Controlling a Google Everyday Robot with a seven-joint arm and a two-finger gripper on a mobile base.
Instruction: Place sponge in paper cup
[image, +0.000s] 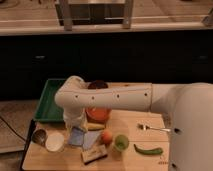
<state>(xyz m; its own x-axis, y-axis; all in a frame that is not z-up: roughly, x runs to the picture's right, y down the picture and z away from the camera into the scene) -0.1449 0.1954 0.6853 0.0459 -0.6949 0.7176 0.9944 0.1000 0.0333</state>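
The sponge (76, 136) is a small flat light-blue pad held in my gripper above the wooden table, just right of the paper cup (55, 142), a short wide white cup standing upright near the front left. My gripper (75, 125) hangs down from the big white arm (110, 97), directly over the sponge and holding its top edge. The arm hides where gripper and sponge meet. The cup's inside looks pale with nothing in it.
A shiny metal cup (39, 136) stands left of the paper cup. A grey-blue wedge (92, 140), a tan block (94, 154), an orange fruit (106, 136), a green cup (121, 142), a green pepper (148, 149) and a fork (155, 128) lie to the right. An orange bowl (97, 114) and a green tray (49, 100) sit behind.
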